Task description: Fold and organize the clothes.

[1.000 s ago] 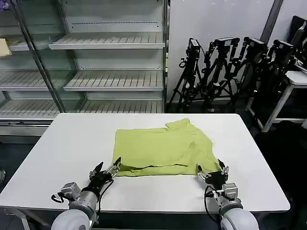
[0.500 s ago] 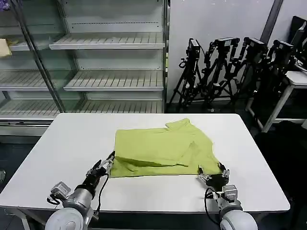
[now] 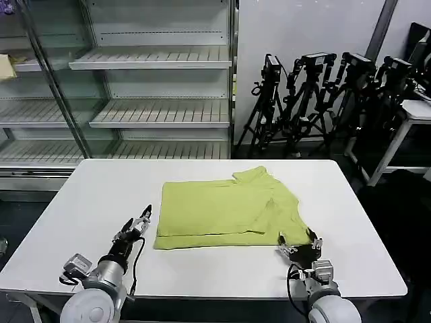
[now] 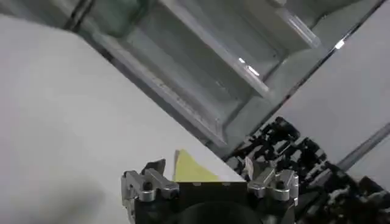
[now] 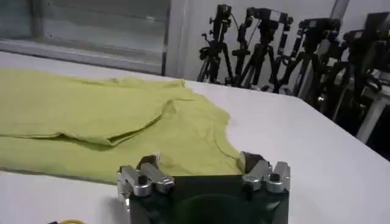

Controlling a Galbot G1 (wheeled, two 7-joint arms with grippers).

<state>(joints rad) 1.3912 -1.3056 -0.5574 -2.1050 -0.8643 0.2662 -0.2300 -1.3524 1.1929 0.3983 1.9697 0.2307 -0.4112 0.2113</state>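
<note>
Both open-jawed, the right gripper (image 3: 297,243) sits at the folded T-shirt's (image 3: 225,207) near corner, the left gripper (image 3: 135,225) just beside it.

left gripper (image 3: 137,225) drawn back leftward off T-shirt (image 3: 225,207), hem flattened

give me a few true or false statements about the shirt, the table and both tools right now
1. The lime yellow-green cotton T-shirt lies on the white rectangular table. True.
2. The left tool grips the shirt's hem. False: it is off the cloth, open, over bare table.
3. The right tool sits at the shirt's near right corner. True.
4. The shirt hangs over the table's edge. False: it lies wholly on the tabletop.
5. Black camera tripods stand behind the table. True.
</note>
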